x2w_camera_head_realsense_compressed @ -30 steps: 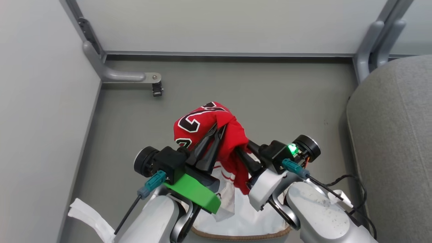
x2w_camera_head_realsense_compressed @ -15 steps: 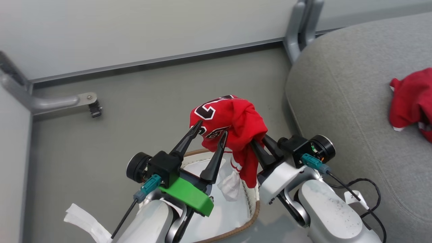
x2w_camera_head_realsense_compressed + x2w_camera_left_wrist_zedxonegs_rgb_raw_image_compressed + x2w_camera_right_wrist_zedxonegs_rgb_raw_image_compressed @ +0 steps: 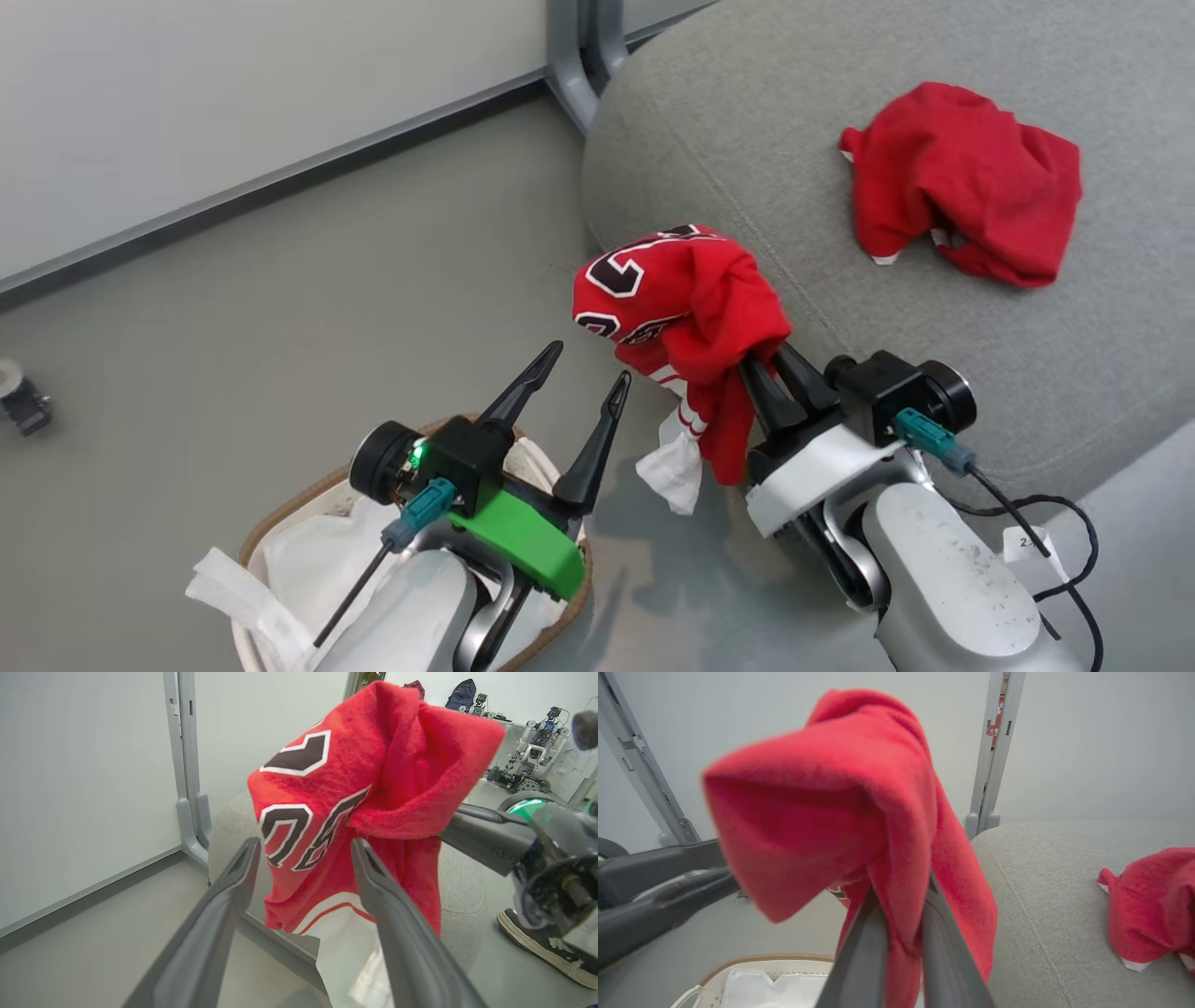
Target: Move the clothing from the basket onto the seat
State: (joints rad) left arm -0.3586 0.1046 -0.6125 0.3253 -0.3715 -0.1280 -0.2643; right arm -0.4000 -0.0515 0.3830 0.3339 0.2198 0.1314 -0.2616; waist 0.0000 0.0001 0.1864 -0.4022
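- The right fingers [image 3: 764, 390] are clenched on a fold of the numbered red jersey [image 3: 686, 299]. It hangs bunched in the air at the seat's edge, likely for carrying across.
- The left fingers [image 3: 590, 448] stand spread and empty above the basket [image 3: 299, 485].
- Another red garment [image 3: 966, 182] lies on the grey seat [image 3: 747, 121], with grey floor [image 3: 280, 308] beside it.

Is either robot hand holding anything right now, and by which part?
The right gripper holds the red numbered jersey, its fingers shut on a bunched fold of cloth; the rest hangs loose. The left gripper is open, holding nothing.
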